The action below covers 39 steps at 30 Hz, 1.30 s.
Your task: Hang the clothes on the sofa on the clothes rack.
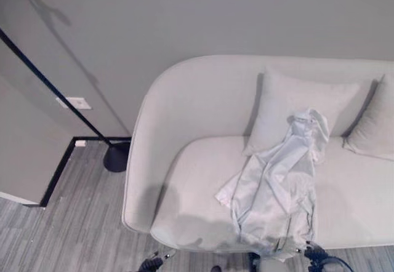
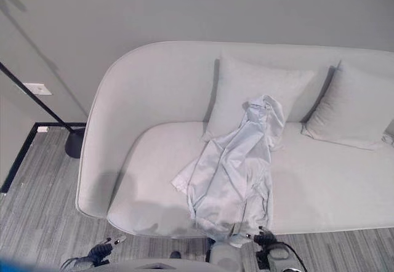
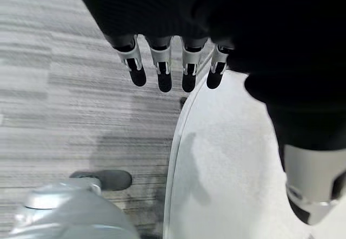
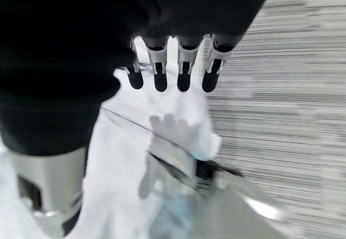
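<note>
A pale, shiny jacket point(image 1: 280, 183) lies spread on the light grey sofa point(image 1: 191, 173). Its collar rests against a cushion and its hem hangs over the front edge. A black slanting pole with a round base point(image 1: 116, 157) stands on the floor left of the sofa. My left hand point(image 3: 160, 66) hangs open beside the sofa's front left edge point(image 3: 216, 158), over the floor, holding nothing. My right hand point(image 4: 172, 68) is open just above the jacket's hem point(image 4: 167, 125), fingers straight and apart from the cloth.
Two grey cushions point(image 2: 252, 90) point(image 2: 351, 109) lean on the sofa's back. A grey wall runs behind, with a white socket plate point(image 1: 77, 103) low on the left. Striped grey floor point(image 1: 74, 223) lies in front and to the left of the sofa.
</note>
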Tool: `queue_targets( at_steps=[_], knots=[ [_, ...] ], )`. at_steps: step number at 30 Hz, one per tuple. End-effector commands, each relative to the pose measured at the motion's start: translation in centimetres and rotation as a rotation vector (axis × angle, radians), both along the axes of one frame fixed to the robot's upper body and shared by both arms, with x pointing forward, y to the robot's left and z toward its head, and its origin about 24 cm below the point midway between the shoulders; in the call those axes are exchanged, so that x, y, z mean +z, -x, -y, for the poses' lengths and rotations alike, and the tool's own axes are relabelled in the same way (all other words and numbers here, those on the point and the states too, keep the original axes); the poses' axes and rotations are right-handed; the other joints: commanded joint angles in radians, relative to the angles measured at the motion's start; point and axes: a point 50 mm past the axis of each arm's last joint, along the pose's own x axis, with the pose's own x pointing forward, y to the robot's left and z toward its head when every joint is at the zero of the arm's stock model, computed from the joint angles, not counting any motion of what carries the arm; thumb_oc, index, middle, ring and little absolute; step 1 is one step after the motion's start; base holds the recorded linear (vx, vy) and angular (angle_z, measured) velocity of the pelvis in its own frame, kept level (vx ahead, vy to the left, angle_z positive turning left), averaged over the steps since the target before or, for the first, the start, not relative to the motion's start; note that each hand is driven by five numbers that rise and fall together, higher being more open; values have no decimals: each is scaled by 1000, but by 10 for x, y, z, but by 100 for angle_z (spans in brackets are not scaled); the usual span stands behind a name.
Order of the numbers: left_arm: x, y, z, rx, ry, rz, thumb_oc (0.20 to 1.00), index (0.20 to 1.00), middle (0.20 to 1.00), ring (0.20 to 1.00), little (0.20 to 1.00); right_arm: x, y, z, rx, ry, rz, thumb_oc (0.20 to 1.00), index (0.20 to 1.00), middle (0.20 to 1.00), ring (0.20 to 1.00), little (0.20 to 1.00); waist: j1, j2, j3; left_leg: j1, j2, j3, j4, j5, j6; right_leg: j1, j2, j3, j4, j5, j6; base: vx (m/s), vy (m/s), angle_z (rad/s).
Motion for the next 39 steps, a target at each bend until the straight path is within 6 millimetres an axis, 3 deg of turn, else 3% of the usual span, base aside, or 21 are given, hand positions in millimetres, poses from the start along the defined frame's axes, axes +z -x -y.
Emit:
queue_targets(
  at_steps=[1,14,22,25,28,30,31,32,33,35,39],
  knots=[
    [5,-17,-8,-22,-31,32,1000,1000,1000,1000,1000,3,1,8,-30,9,16,1000,1000,1000,1000,1000,-7,-21,2,-24,151,-67,-101,84,-128,67,-26,11,0,-81,92,56,-93,11],
    [-2,3,-1,-32,-8,-38,1000,1000,1000,1000,1000,-2,17,9,-37,12,-20,1000,1000,1000,1000,1000,-19,-8,-33,29,210,-27,-101,86,-174,151,4,-24,0,-141,71,25,-40,-2],
    [-1,6,-5,-18,-11,-41,1000,1000,1000,1000,1000,0,11,6,-3,12,0,1000,1000,1000,1000,1000,-12,-8,-23,44,244,-12,-101,108,-194,166,25,-34,0,-156,57,2,-65,1],
    [1,1,-7,-6,-15,-20,1000,1000,1000,1000,1000,2,5,6,16,17,12,1000,1000,1000,1000,1000,-5,-23,6,-13,248,-27,11,111,-195,167,31,-34,0,-156,43,-77,-99,-2],
    [3,-11,-7,-2,-17,11,1000,1000,1000,1000,1000,6,-4,8,28,28,35,1000,1000,1000,1000,1000,-3,-46,51,-126,207,-63,175,129,-190,162,20,-44,0,-150,32,-91,-39,5],
    [3,-14,-5,-17,-19,12,1000,1000,1000,1000,1000,5,-3,11,23,39,17,1000,1000,1000,1000,1000,1,-59,46,-156,132,-61,159,52,-147,153,2,-45,0,-145,42,20,38,20],
    [3,-14,-5,-17,-19,12,1000,1000,1000,1000,1000,5,-3,11,23,39,17,1000,1000,1000,1000,1000,1,-59,47,-156,131,-61,162,50,-147,154,2,-45,0,-145,43,39,142,3],
    [1,-12,-2,-33,-12,-5,1000,1000,1000,1000,1000,6,-6,12,34,42,21,1000,1000,1000,1000,1000,-5,-47,33,-131,88,-56,89,42,-121,131,4,-34,2,-133,51,29,171,-1],
    [1,-10,-2,-41,-14,-9,1000,1000,1000,1000,1000,6,-6,11,39,41,17,1000,1000,1000,1000,1000,-1,-40,31,-127,74,-66,69,44,-108,119,8,-13,14,-136,54,35,233,-4],
    [1,-11,-2,-58,-13,-15,1000,1000,1000,1000,1000,7,-9,9,43,38,30,1000,1000,1000,1000,1000,-4,-32,24,-122,66,-80,28,57,-94,72,-2,1,110,-155,56,8,174,-27],
    [7,-22,-12,-62,-47,11,1000,1000,1000,1000,1000,12,-29,-4,57,2,106,1000,1000,1000,1000,1000,-8,-24,42,-102,88,-75,-46,96,-77,-25,-16,68,258,-170,93,-22,50,-52]
  ],
)
